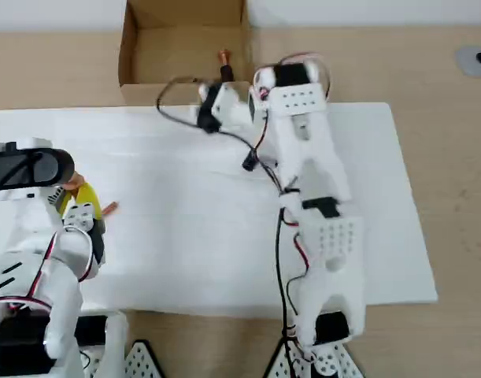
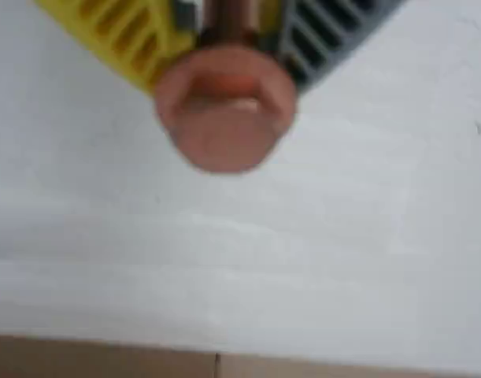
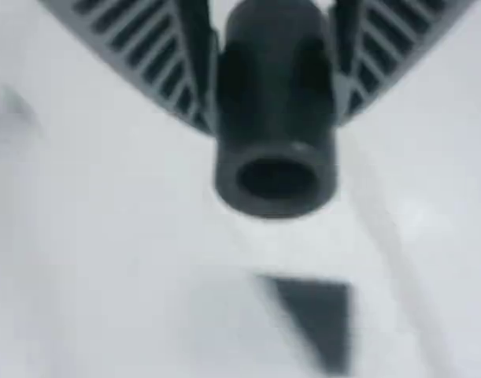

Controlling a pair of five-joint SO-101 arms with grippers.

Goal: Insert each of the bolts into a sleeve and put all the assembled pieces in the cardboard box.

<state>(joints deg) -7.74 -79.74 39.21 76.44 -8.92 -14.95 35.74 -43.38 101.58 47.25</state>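
Alignment is what matters at this step. The left claw is clamped on the shank of a copper bolt, whose hex head juts past its tips. The right claw is clamped on a black sleeve, with the open bore showing beyond its tips. The two claws are well apart over the white sheet. I judge it best to bring them together slowly, with shank and bore on one line. How much shank is free I cannot tell, so a regrip may be needed. The cardboard box lies just beyond the right claw, and a copper-tipped dark piece sits at its wall. A black cable loops beside that claw and could snag.
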